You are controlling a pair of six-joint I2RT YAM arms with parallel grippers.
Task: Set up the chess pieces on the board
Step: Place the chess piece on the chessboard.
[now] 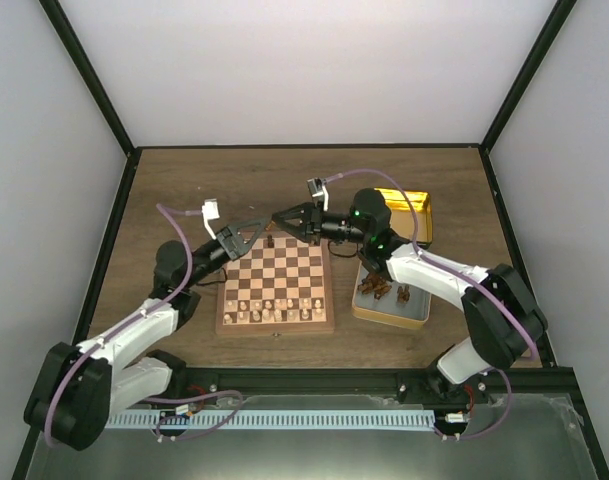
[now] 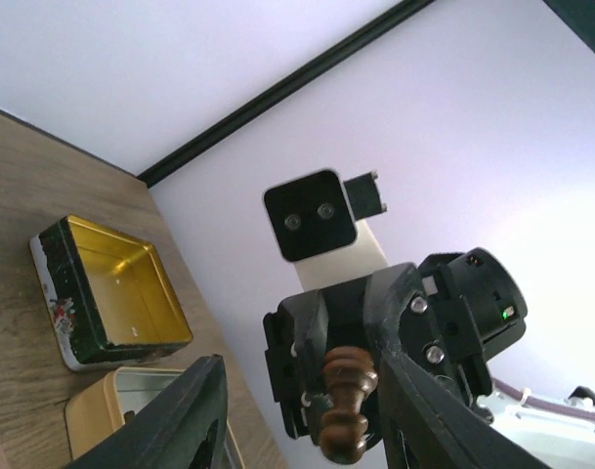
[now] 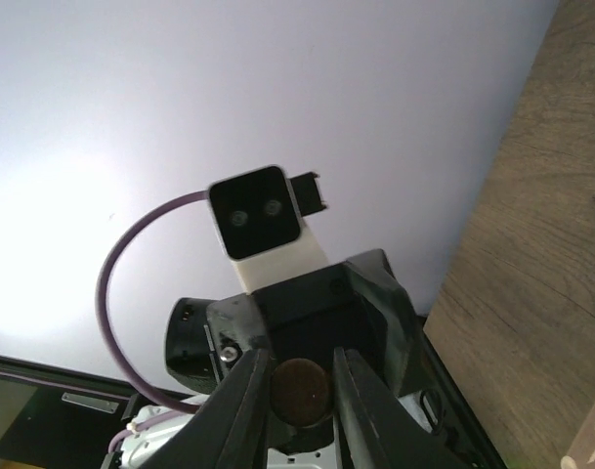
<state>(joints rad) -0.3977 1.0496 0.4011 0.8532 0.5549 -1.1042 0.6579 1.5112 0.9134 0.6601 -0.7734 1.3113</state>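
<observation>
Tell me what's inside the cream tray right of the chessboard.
A few dark brown chess pieces lie in the cream tray. The right arm crosses over its far end, so anything there is hidden.

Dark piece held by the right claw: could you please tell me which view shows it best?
Left wrist: the piece shows side-on, its turned profile clear. Right wrist shows only its round end; the top view shows just a tiny dark speck.

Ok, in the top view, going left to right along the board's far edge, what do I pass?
left gripper → right gripper, shut on a dark chess piece → gold tin. The board and the cream tin overlap these sideways, so they are left out.
</observation>
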